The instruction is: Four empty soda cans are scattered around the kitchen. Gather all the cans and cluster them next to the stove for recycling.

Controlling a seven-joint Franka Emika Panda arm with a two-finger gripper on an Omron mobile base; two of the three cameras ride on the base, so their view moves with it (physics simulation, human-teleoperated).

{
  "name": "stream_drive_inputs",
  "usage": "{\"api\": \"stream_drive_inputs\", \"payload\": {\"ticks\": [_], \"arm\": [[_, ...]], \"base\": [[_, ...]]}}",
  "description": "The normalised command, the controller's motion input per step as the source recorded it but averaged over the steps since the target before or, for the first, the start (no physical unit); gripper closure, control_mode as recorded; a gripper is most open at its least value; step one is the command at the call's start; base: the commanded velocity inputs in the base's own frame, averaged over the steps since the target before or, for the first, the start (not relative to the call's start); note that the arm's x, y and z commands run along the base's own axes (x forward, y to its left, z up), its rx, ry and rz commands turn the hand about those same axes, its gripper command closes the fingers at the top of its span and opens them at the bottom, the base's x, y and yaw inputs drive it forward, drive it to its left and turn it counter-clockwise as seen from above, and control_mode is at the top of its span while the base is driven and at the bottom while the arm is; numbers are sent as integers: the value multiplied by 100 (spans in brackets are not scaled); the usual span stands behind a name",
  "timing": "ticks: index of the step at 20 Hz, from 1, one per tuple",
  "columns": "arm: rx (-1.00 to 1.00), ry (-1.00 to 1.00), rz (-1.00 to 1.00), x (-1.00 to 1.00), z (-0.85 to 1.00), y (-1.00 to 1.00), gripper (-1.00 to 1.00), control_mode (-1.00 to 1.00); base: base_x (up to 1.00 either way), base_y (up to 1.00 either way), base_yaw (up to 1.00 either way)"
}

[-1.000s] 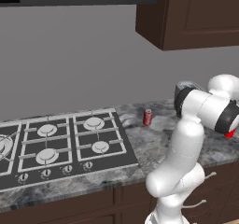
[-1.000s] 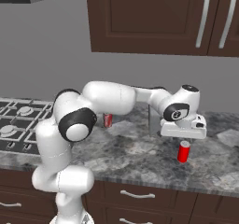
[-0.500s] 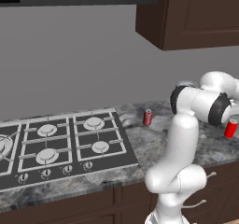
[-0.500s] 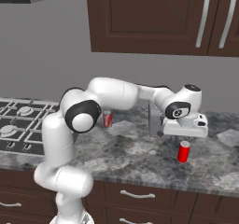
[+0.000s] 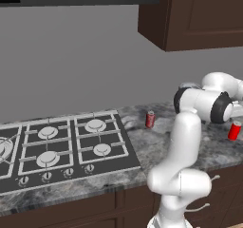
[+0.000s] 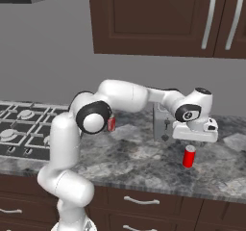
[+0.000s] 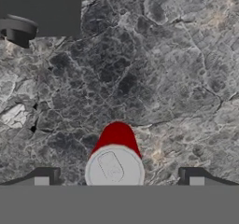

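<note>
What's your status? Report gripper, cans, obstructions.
Gripper open, above can, fingers either side. Second can standing beside stove. Nothing between fingers and can.

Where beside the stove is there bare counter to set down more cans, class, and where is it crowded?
Bare granite runs from the stove's right edge to the front counter lip, below the soda can standing near the wall. Farther right it is crowded: the open tool hangs over a second soda can, with the arm spanning the counter between.

Arm (image 6: 125,94): glossy white rounded links; dark grey joint rings; pale flat hand housing; gripper (image 7: 118,177) fingertips dark grey with lighter rectangular pads.
</note>
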Motion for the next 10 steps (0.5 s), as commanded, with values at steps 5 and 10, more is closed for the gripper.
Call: {"api": "stream_drive_inputs", "payload": {"ticks": [5,10], "arm": [[0,4,0,0,-14,0,-100,-100],[0,4,0,0,-12,2,-100,-100]], "base": [[0,0,0],[0,0,0]]}}
